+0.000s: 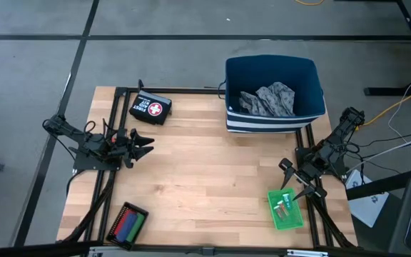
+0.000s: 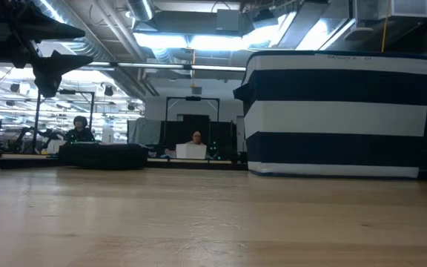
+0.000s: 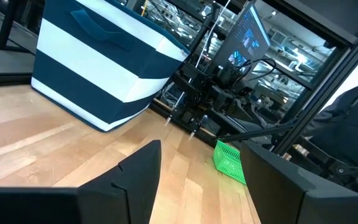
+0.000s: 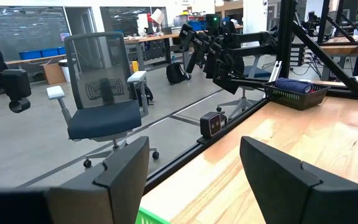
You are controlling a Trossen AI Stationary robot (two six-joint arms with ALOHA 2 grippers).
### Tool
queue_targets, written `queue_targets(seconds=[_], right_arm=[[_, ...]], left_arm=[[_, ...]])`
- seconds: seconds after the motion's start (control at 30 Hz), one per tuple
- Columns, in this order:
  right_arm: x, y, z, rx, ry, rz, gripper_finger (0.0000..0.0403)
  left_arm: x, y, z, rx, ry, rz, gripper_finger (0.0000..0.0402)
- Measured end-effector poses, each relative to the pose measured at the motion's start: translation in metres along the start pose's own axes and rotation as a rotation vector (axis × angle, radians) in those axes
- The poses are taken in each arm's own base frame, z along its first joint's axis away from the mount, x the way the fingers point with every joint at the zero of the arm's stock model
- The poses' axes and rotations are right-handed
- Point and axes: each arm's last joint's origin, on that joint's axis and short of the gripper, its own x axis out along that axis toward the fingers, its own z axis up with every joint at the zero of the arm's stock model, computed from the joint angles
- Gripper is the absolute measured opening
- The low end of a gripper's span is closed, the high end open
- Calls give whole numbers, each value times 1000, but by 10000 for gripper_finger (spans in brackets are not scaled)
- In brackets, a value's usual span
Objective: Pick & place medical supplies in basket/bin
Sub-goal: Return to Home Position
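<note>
A grey-blue patterned cloth lies inside the dark blue bin with striped sides at the table's far right. A dark basket at the near left holds a red cylinder, a green piece and a dark blue piece. A green basket at the near right holds small pale items. My left gripper is open and empty above the table's left side. My right gripper is open and empty just beyond the green basket's far edge. The teal-white tube is in the green basket.
A black first-aid pouch lies at the far left and also shows in the low view. The striped bin fills the right of the low view. A black frame rail edges the table. People sit in the room behind.
</note>
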Motion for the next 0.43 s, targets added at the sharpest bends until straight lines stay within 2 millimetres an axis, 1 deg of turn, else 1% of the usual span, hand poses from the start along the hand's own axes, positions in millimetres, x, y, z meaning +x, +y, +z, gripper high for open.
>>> queue_targets(seconds=[0.43], right_arm=[[0,0,0,0,0,0,254]], left_arm=[[0,0,0,0,0,0,217]])
